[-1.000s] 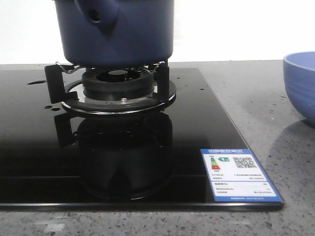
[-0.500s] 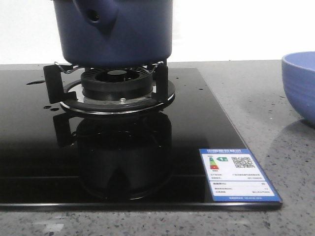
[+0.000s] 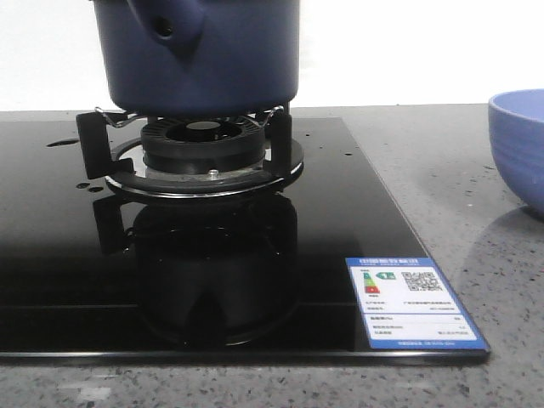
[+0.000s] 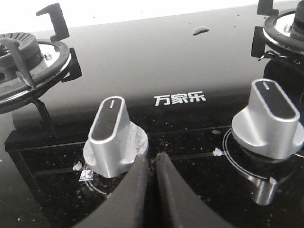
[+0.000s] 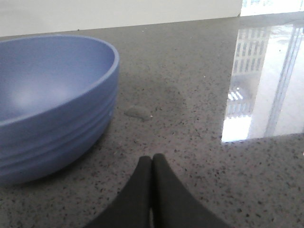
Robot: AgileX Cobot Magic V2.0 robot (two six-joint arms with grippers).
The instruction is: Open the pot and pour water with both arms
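Currently the pot [image 3: 197, 55] is seen resting on the burner support [image 3: 200, 144] of the black stove [image 3: 68, 255]. Both the left hand [image 4: 151, 164] and the right hand [image 5: 151, 164] are closed completely, with nothing held; the right one is placed over the counter [image 5: 199, 118], near the light blue bowl [image 5: 50, 102].

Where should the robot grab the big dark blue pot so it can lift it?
Probably the stubby side handle of the pot. It sticks out of the smooth round wall toward the camera, so a gripper could come from the near side and pinch it. The walls look too wide and smooth to clamp. The pot's top is out of view, so any lid knob can't be judged.
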